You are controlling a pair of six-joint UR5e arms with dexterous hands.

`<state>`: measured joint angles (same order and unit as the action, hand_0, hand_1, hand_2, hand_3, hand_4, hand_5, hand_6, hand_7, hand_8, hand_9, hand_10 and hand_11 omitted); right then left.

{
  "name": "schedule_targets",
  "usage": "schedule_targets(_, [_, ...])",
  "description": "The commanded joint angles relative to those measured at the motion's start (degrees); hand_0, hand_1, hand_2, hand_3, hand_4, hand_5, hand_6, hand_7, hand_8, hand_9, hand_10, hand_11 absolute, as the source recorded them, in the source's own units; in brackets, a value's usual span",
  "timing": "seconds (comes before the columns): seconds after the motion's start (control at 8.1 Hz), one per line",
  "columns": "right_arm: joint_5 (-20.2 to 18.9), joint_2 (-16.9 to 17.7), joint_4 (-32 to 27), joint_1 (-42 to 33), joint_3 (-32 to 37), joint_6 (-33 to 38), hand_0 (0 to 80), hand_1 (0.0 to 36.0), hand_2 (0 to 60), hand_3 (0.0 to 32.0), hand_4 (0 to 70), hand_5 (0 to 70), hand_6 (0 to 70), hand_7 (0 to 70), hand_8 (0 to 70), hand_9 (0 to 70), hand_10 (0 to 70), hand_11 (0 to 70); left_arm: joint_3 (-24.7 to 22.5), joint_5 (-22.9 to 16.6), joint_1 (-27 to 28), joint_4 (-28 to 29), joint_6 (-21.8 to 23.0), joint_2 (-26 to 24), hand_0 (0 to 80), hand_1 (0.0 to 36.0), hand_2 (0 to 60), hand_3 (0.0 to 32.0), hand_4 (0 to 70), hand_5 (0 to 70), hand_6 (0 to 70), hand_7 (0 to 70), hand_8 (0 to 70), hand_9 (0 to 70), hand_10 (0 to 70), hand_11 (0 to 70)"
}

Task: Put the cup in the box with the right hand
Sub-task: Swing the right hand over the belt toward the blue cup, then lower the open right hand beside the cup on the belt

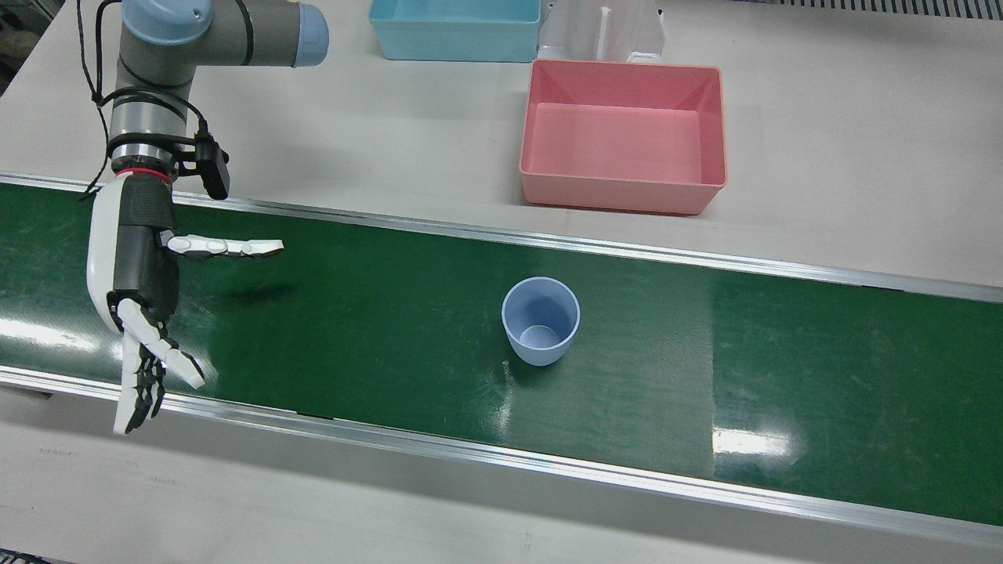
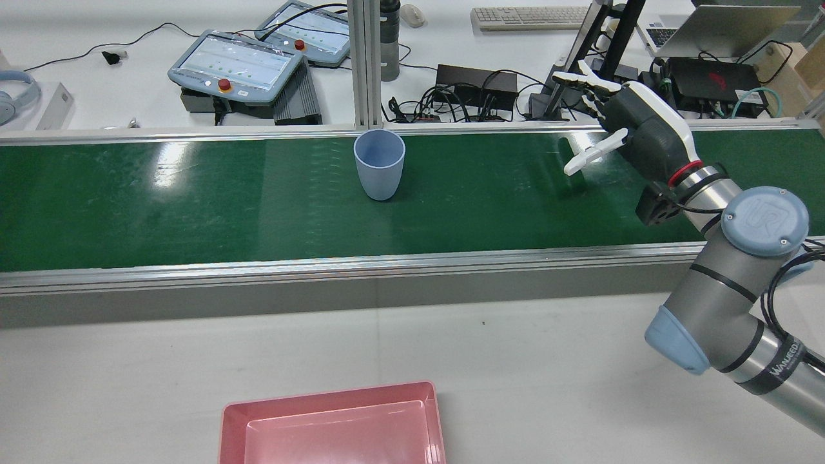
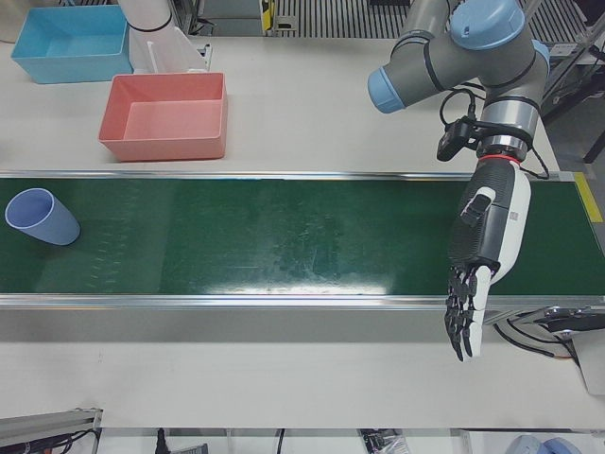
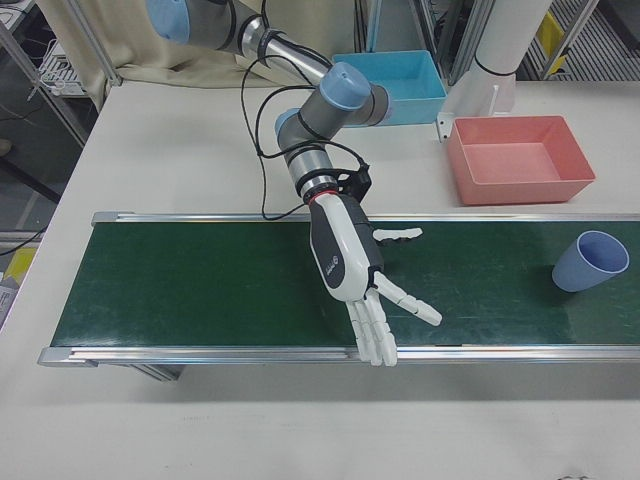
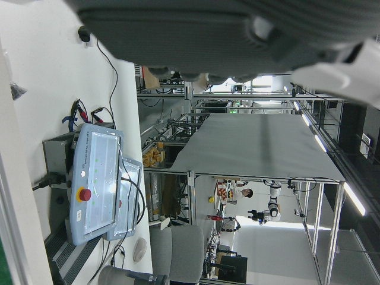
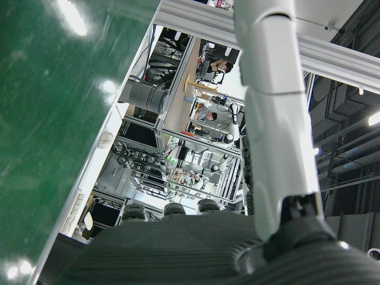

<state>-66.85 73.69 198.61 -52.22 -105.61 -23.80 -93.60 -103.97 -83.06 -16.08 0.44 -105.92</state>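
Over the green belt the right hand hangs empty, fingers spread, well apart from the one blue cup standing upright mid-belt. Only the left-front view shows the left hand, likewise splayed and holding nothing. Beyond the belt from the cup sit two boxes: pink box, blue box.

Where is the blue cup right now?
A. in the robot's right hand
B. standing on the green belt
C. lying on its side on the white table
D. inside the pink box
B: the blue cup stands upright on the green belt, apart from the open right hand and outside the pink box.
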Motion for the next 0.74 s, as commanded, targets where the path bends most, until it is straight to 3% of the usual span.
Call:
schedule_targets(0.0, [3.29, -0.48, -0.07, 2.91, -0.03, 0.42, 80.0, 18.0, 0.0, 0.0, 10.3, 8.4, 1.8, 0.0, 0.0, 1.7, 0.5, 3.8, 0.00, 0.00, 0.00, 0.00, 0.00, -0.07, 0.0, 0.0, 0.0, 0.0, 0.0, 0.0, 0.0, 0.0, 0.0, 0.0, 0.0, 0.0])
schedule_targets(0.12, [3.30, -0.65, -0.07, 3.35, -0.03, 0.33, 76.8, 14.0, 0.0, 0.0, 13.2, 7.4, 1.7, 0.0, 0.6, 2.7, 0.0, 2.6, 0.00, 0.00, 0.00, 0.00, 0.00, 0.01, 0.0, 0.0, 0.0, 0.0, 0.0, 0.0, 0.0, 0.0, 0.0, 0.0, 0.0, 0.0])
schedule_targets(0.25, [3.39, -0.65, -0.07, 3.79, -0.12, 0.33, 64.6, 11.6, 0.0, 0.0, 15.6, 6.3, 2.2, 0.0, 1.2, 3.6, 0.0, 1.9, 0.00, 0.00, 0.00, 0.00, 0.00, 0.01, 0.0, 0.0, 0.0, 0.0, 0.0, 0.0, 0.0, 0.0, 0.0, 0.0, 0.0, 0.0])
schedule_targets(0.37, [3.39, -0.65, -0.07, 3.97, -0.12, 0.33, 61.6, 12.2, 0.0, 0.0, 15.9, 5.9, 2.6, 0.6, 1.3, 3.9, 0.0, 1.9, 0.00, 0.00, 0.00, 0.00, 0.00, 0.01, 0.0, 0.0, 0.0, 0.0, 0.0, 0.0, 0.0, 0.0, 0.0, 0.0, 0.0, 0.0])
schedule_targets(0.62, [3.48, -0.74, -0.07, 4.06, -0.12, 0.24, 63.8, 10.3, 0.0, 0.0, 21.2, 5.9, 3.3, 4.1, 1.7, 4.4, 0.0, 1.8, 0.00, 0.00, 0.09, 0.00, 0.00, 0.01, 0.0, 0.0, 0.0, 0.0, 0.0, 0.0, 0.0, 0.0, 0.0, 0.0, 0.0, 0.0])
